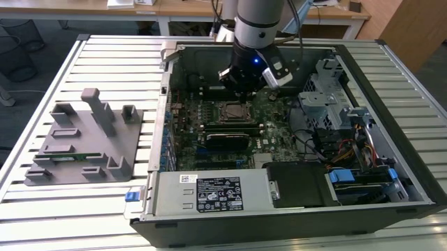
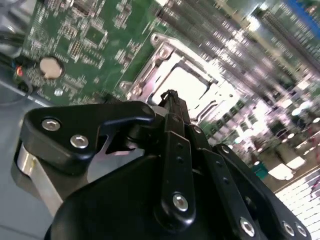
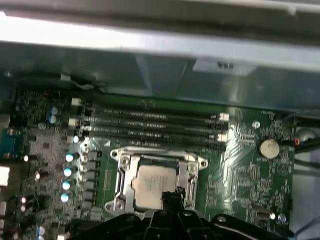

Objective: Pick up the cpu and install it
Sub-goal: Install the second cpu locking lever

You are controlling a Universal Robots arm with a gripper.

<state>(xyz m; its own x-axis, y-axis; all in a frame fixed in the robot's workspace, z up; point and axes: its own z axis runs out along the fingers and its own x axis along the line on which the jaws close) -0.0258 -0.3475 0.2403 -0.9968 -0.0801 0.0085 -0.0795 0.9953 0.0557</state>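
While the cpu (image 3: 156, 184) lies flat in its socket frame (image 3: 120, 176) on the motherboard (image 1: 272, 112), the hand (image 3: 172, 196) hangs just above one edge, fingers pinched narrow and holding nothing; the grey tray (image 1: 84, 137) sits apart on the table (image 1: 112, 52).

The exterior view looked down from high in front onto the open computer case (image 1: 279, 130) on the desk (image 1: 104, 63). Both wrist views sat close above the motherboard, sharing the socket (image 3: 152, 182) (image 2: 185, 85)
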